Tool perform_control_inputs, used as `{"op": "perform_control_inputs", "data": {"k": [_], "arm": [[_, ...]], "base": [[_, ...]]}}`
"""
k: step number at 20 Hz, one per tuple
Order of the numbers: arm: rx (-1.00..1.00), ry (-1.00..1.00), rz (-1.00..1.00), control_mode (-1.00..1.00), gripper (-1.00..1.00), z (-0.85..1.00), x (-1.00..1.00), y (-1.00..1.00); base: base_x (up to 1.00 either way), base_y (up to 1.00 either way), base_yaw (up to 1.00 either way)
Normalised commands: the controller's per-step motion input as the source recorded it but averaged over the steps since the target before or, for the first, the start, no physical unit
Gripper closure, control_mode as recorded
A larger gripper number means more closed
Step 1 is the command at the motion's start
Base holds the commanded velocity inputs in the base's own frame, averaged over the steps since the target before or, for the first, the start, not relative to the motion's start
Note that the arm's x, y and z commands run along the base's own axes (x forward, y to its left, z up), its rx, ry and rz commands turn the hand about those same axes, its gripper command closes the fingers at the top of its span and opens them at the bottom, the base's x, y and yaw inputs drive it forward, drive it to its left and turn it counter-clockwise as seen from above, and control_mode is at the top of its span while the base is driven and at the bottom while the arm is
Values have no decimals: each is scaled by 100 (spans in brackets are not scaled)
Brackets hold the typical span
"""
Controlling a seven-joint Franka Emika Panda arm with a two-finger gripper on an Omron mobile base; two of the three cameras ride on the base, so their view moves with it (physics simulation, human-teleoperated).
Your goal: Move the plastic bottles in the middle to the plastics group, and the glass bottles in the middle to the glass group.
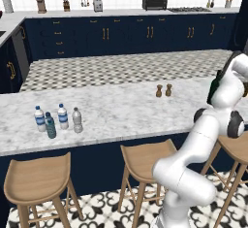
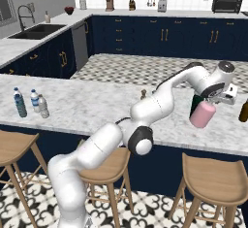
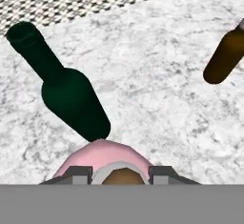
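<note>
The pink bottle (image 2: pixel 202 114) is squat and opaque, with rounded shoulders narrowing to a short neck, and it hangs upright just above the marble counter (image 2: pixel 97 106) toward its right end. The gripper (image 2: pixel 216 97) is clamped on the bottle's neck from above, its two fingers (image 3: pixel 78 173) pressed against either side. Right behind the pink bottle stands a tall dark green wine bottle (image 3: pixel 71 94), and off to the right, well apart, an amber-brown bottle (image 2: pixel 243 111). Far along the counter to the left, four small water bottles (image 1: pixel 57 120) with blue or grey caps stand in a close cluster, one of them teal-tinted. Two small brown shakers (image 1: pixel 163 90) sit near the counter's far edge. Wooden stools (image 1: pixel 145 161) line the near side, and dark blue cabinets (image 1: pixel 126 35) run along the back wall.
</note>
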Motion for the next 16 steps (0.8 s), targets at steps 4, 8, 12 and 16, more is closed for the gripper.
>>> {"op": "perform_control_inputs", "data": {"k": [4, 8, 12, 16], "arm": [[-30, -4, 0, -100, 100, -29, -33, 42], [-36, 0, 0, -100, 100, -54, -31, 73], [-29, 0, 0, -100, 100, -64, -7, 62], [-15, -3, 0, -100, 100, -53, 3, -11]], "base": [[0, 0, 0], [0, 0, 0], [0, 0, 0], [0, 0, 0]]}}
